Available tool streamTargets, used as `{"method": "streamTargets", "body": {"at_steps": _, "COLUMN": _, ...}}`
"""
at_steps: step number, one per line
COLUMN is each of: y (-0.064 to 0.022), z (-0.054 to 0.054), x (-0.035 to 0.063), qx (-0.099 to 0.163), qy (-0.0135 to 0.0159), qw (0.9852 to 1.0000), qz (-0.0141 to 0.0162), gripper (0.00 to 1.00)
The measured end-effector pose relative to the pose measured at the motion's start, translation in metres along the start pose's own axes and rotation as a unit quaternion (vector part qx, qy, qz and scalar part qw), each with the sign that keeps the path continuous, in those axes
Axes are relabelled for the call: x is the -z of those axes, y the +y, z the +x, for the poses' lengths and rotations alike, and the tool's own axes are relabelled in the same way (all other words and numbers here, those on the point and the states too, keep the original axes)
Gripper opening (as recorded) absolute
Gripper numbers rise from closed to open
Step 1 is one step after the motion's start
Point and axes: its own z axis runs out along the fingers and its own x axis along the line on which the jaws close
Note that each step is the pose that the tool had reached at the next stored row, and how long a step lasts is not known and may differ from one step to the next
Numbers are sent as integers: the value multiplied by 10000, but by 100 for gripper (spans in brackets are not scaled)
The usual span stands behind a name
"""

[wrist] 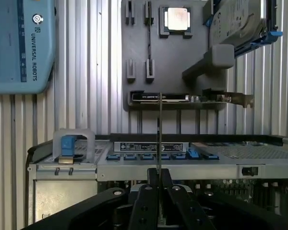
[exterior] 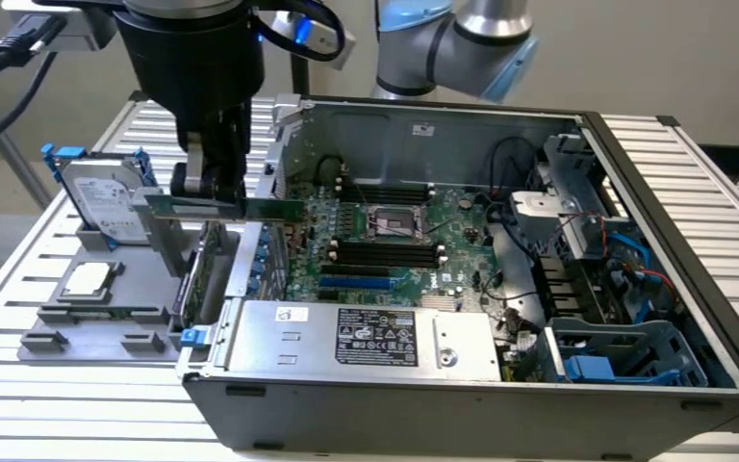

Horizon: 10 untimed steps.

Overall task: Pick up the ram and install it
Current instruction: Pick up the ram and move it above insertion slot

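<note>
**Item: ram, held in the hand above the case edge**

- Hand (exterior: 212,189): clenched on the ram (exterior: 267,210), fingers (wrist: 145,201) pinching its top edge. In the wrist view the ram (wrist: 159,139) is seen edge-on as a thin line rising from the hand (wrist: 159,181).
- Ram position: lifted, lying level, over the open computer case (exterior: 677,241) wall on the exterior view's left, between the grey holder tray (exterior: 100,322) and the motherboard (exterior: 402,236). It is apart from the black memory slots (exterior: 383,254).
- Tray contents: hard drive (exterior: 100,197) standing upright, silver processor chip (exterior: 89,279) lying flat.
- Support: slatted tabletop (exterior: 36,409).
</note>
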Motion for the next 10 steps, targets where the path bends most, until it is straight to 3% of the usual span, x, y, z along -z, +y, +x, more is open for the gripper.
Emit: {"method": "streamTargets", "body": {"at_steps": 10, "y": -423, "z": -101, "x": 9, "qx": 0, "qy": 0, "qw": 10000, "qz": 0, "gripper": 14}}
